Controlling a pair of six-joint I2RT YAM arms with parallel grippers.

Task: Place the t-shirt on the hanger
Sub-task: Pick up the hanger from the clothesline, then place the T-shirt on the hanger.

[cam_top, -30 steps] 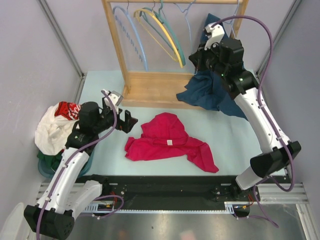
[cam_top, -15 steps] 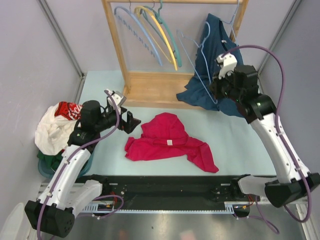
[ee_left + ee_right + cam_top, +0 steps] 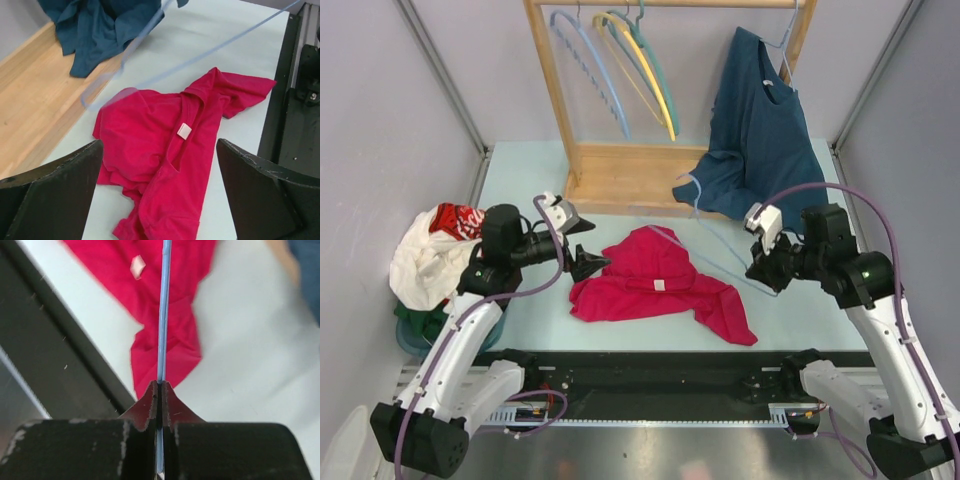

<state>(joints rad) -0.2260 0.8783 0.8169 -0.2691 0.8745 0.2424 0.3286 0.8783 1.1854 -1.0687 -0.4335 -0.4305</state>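
**Q:** What is on the pale table (image 3: 520,170)?

**A:** At the back stands a wooden rack (image 3: 620,180) with a dark blue shirt (image 3: 755,130) hanging from it. In front, near the middle, a crimson t-shirt (image 3: 655,285) lies crumpled with its white neck label showing.

**Q:** Where are the arms?

**A:** The right arm bends low, its forearm pointing left. The right gripper (image 3: 757,268) is clamped tight on the thin lavender hanger (image 3: 163,315), just right of the t-shirt. The hanger slants across the cloth, and contact is unclear. The left arm reaches right. The left gripper (image 3: 585,245) is spread wide and empty, just left of the t-shirt.
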